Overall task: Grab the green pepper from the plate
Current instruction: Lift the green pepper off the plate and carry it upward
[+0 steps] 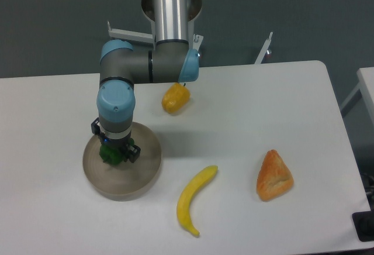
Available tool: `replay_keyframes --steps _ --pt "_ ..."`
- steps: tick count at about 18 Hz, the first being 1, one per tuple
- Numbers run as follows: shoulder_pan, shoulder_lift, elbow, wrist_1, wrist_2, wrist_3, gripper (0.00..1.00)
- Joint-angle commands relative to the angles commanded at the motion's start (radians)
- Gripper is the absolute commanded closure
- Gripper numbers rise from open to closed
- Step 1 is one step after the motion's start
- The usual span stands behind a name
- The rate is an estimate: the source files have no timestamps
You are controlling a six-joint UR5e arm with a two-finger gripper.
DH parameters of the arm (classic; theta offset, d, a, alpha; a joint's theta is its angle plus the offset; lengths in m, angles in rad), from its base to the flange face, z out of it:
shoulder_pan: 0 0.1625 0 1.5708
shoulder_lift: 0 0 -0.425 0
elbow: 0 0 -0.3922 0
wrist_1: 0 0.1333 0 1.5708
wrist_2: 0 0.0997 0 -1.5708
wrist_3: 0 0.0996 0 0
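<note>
Banana (194,199) nearest; jaws (117,153) open above the plate (140,176).
Green pepper (110,155) sits below the jaws, which are open, though the wrist hides part of it; its glossy, lumpy skin could slip during lifting.

The green pepper (109,155) is small, dark green and glossy, with a lumpy surface. Only a part of it is visible, because the robot's wrist stands above it and covers its top. It lies inside the plate (140,176), a little to the left of the plate's middle. The plate is round and shallow, beige-grey and matte, with a raised rim, and it is much wider than the pepper. It sits flat at the table's left side.
</note>
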Motion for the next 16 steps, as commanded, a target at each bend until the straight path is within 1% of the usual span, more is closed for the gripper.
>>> replay_keyframes --steps 3,5,6,8,10,11,12,14,16 --pt "0.005 0.032 0.008 -0.011 0.023 0.003 0.69" --pt "0.041 0.070 0.015 -0.014 0.023 0.011 0.71" --pt "0.066 0.086 0.012 -0.015 0.023 0.038 0.71" --pt "0.113 0.116 0.012 -0.021 0.025 0.139 0.71" --pt "0.168 0.146 0.015 -0.026 0.025 0.195 0.71" --pt "0.193 0.159 0.020 -0.044 0.025 0.224 0.71" --pt "0.221 0.166 0.032 -0.076 0.034 0.257 0.71" --pt "0.279 0.172 0.084 -0.190 0.070 0.368 0.71" --pt "0.320 0.172 0.116 -0.230 0.084 0.397 0.71"
